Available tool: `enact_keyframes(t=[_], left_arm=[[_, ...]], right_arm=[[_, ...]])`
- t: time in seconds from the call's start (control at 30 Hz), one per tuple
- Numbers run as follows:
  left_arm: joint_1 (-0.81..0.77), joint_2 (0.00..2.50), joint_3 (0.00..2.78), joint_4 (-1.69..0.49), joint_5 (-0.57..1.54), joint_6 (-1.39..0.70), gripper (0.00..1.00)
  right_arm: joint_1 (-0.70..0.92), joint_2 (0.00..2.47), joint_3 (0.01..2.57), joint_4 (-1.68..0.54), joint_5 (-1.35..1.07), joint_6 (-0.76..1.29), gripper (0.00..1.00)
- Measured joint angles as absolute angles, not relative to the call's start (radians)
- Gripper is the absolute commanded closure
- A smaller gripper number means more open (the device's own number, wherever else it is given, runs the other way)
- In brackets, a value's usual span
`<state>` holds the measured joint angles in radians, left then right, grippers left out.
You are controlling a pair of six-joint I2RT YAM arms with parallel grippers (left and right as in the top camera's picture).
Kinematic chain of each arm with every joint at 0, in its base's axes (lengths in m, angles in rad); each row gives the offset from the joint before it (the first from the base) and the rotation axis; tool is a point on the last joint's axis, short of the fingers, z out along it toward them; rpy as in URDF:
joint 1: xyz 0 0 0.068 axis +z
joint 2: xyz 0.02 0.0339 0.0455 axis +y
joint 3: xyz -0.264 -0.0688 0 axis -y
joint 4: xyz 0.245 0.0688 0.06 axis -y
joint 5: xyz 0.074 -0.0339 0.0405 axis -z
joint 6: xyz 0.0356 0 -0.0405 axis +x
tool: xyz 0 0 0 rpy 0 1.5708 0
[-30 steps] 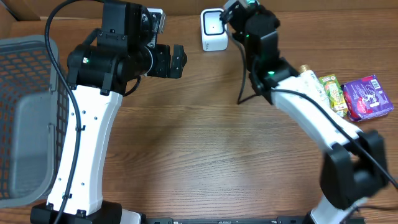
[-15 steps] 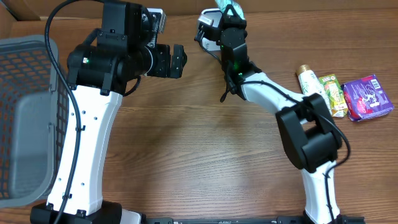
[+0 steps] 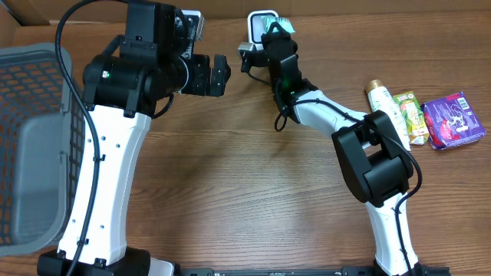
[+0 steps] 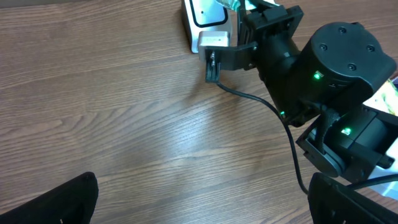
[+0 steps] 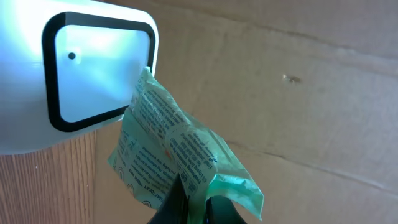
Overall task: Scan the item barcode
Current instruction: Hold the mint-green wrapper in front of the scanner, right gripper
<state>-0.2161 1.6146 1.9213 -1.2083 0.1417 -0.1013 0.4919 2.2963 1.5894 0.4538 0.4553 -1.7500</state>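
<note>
The packet point(image 5: 180, 162) looks light, crinkly, floppy; right hand point(image 5: 191, 204) pinches its lower edge at scanner point(image 5: 93, 68); left hand point(image 3: 219, 75) spread wide.

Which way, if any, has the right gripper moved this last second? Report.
Yes: the right gripper swung left, from right of the scanner to in front of it.

The left arm is holding still, its end effector point(image 3: 220, 75) pointing sideways with jaws spread wide and empty, while the right arm is stretching far forward, its end effector point(image 5: 189, 208) pinching a green packet point(image 5: 180, 155).
</note>
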Motion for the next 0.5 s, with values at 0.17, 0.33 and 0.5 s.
enact_keyframes(t=[0.17,0.33,0.5], left_arm=[[-0.216,1.615,1.921,-1.208,0.142,-0.101,0.00],[-0.216,1.615,1.921,-1.208,0.142,-0.101,0.00],[-0.216,1.615,1.921,-1.208,0.142,-0.101,0.00]], right_arm=[[0.493,2.297,1.589,0.450,0.448,-1.769,0.96],[0.493,2.298,1.589,0.448,0.444,-1.772,0.96],[0.493,2.298,1.589,0.448,0.445,-1.750,0.96]])
